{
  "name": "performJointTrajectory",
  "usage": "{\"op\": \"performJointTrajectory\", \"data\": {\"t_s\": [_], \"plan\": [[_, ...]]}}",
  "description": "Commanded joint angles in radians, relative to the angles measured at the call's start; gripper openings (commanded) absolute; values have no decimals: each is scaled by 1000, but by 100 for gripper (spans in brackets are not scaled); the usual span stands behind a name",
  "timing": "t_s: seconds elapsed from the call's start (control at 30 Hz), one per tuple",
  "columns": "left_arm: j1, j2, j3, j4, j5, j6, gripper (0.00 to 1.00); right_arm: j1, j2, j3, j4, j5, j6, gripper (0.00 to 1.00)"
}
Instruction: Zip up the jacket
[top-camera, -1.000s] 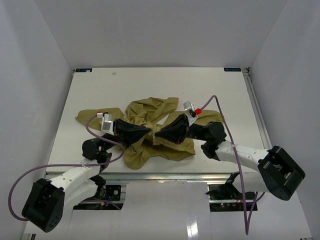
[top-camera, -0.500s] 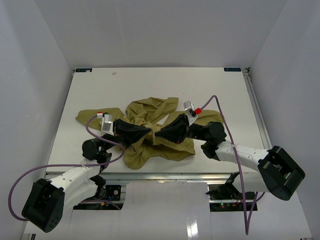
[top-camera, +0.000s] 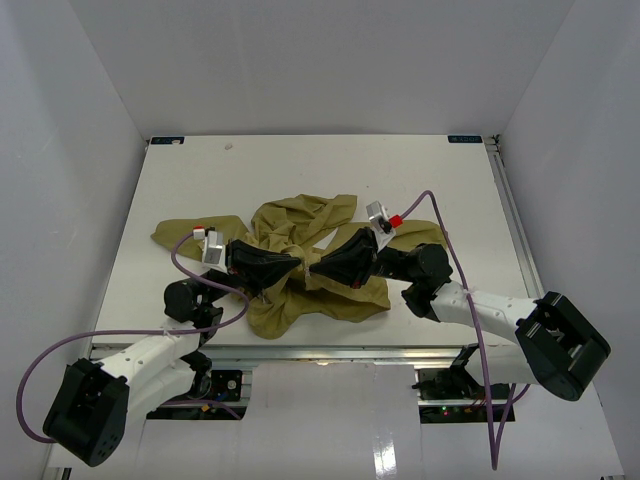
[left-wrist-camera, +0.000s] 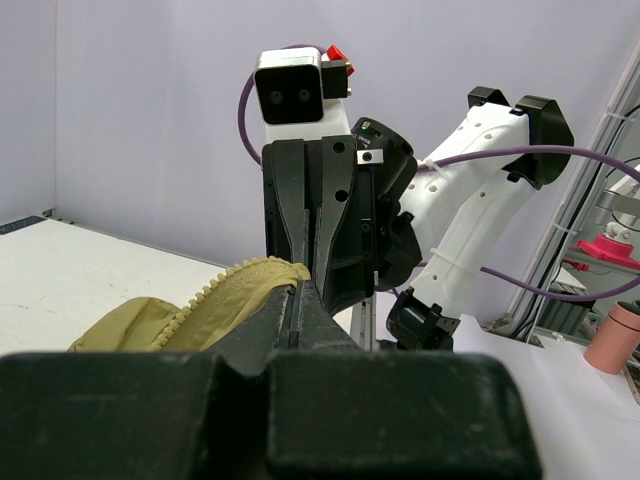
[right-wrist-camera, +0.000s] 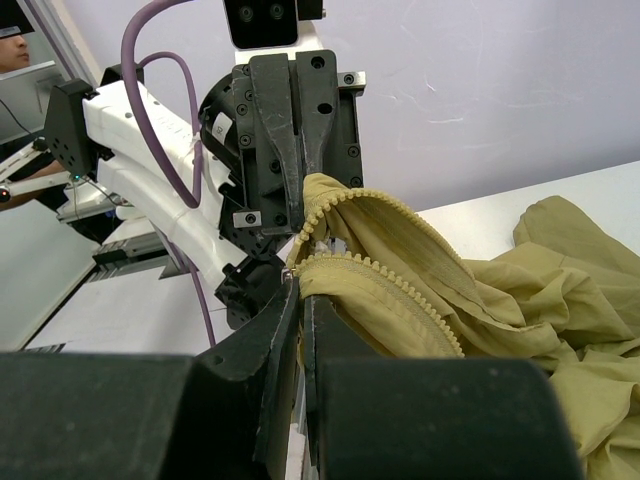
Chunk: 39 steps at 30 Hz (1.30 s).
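Jacket (top-camera: 300, 215), olive and wrinkled, lies bunched on the white desk (top-camera: 300, 165), nearer my side than the far edge, with cloth spreading out to both sides. Both arms reach in high and meet nose to nose over the jacket's middle. My left hand (top-camera: 297, 268) is clenched on a raised fold of the open front edge. My right hand (top-camera: 313, 270) is clamped on the same stretch of edge, its tips just beside the left's. From the right wrist I see two rows of zipper teeth (right-wrist-camera: 400, 290) curving apart, unjoined.
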Motion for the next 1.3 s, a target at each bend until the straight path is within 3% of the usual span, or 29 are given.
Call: {"op": "performJointTrajectory", "data": {"t_s": [0.0,1.27], "plan": [[-4,-10,-12,494,8,19,0,4,-13,26,130,31,11,8],[-4,-8,-7,491,-13,64,0,3,34,-3,177,0,53,8]]}}
